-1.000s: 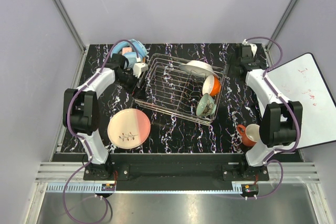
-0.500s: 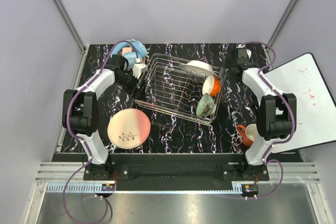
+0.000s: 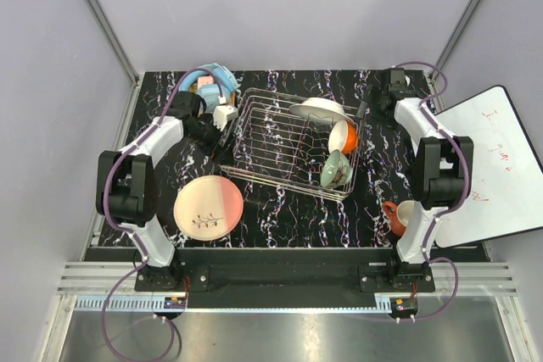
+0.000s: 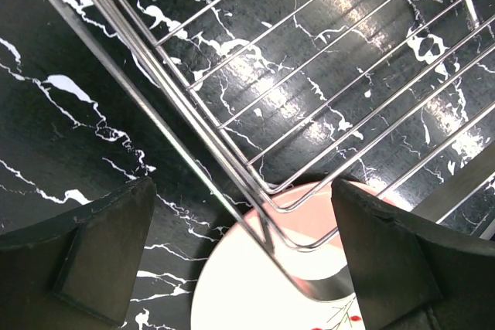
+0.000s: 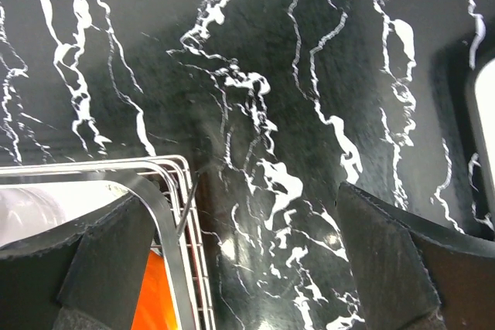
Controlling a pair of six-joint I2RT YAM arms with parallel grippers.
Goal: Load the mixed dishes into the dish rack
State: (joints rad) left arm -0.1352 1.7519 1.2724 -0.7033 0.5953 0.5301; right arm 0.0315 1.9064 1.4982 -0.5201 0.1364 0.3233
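The dish rack (image 3: 288, 146) stands mid-table, holding the plain white plate (image 3: 319, 109), an orange bowl (image 3: 341, 136) and the pale green bowl (image 3: 333, 170). The pink-and-cream plate (image 3: 209, 207) lies flat on the table at front left. My left gripper (image 3: 221, 137) is open, its jaws astride the rack's left rim wire (image 4: 232, 199), with the plate (image 4: 255, 295) below. My right gripper (image 3: 367, 113) is open above the table beside the rack's far right corner (image 5: 172, 183). A pink cup (image 3: 206, 85) sits at the back left.
Blue dishes (image 3: 217, 76) lie by the pink cup. A red mug with a white piece (image 3: 399, 217) stands by the right arm's base. A white board (image 3: 496, 158) overhangs the table's right edge; its edge shows in the right wrist view (image 5: 486, 121).
My right arm has lowered its gripper beside the rack's far right corner. My left gripper has stayed at the rack's left side.
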